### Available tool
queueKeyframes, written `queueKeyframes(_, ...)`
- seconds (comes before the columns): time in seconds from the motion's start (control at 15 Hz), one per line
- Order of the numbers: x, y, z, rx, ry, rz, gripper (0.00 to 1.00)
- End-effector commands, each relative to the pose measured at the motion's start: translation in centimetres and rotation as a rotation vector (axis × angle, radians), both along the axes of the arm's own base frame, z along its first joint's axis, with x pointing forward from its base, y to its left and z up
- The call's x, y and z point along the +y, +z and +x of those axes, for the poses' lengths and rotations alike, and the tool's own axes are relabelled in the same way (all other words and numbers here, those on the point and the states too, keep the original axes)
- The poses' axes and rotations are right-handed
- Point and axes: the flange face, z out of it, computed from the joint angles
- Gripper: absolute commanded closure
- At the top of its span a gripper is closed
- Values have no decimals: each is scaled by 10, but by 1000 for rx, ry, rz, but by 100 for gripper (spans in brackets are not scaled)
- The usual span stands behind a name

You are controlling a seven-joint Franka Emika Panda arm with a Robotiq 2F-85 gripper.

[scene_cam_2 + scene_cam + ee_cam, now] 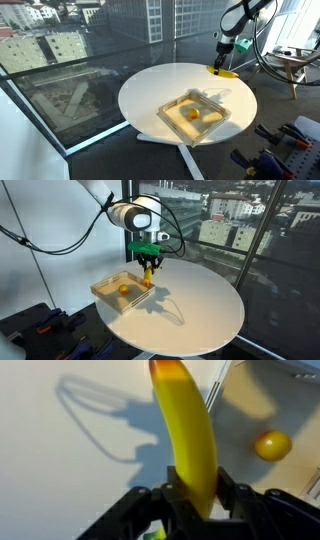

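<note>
While the end effector is clenched on the banana, we see its long axis run to 12 o'clock in wrist view, tray at 2 o'clock.

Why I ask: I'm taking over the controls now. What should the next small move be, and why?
Probably ease the gripper sideways toward the tray, with the jaws shut. It clamps the banana, which hangs above the white table. The wrist view shows bare table beneath it, with the tray and its round yellow fruit off to one side, so lowering here would likely miss the tray.
</note>
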Motion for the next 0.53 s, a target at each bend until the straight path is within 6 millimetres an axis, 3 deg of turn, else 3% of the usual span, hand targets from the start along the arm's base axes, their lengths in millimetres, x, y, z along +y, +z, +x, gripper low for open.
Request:
queueKeyframes(0.0, 7, 1, 1, -2, 13, 2, 84)
queueKeyframes(0.47, 32, 4, 7, -10, 67, 6, 84)
